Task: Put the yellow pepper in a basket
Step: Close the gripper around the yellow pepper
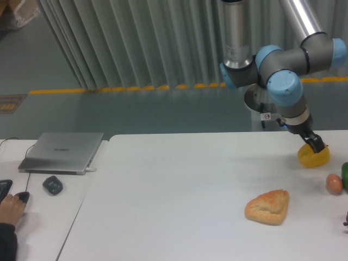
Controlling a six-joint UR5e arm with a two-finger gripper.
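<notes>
Desk (pixel 179 190) first: a broad white top with a laptop (pixel 62 152) on the separate desk far left, bread (pixel 267 206) near the right, and the yellow pepper (pixel 314 156) at the far right edge. Above it the arm bends down so its pincer (pixel 315 145) hovers above the pepper; whether its fingers are apart or clamped I cannot tell. Reaching for the pepper looks like the step in hand. Next comes a firm hold and a lift, though no basket is in view.

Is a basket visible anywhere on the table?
No; the table shows only the yellow pepper, bread and small items at the right edge.
</notes>
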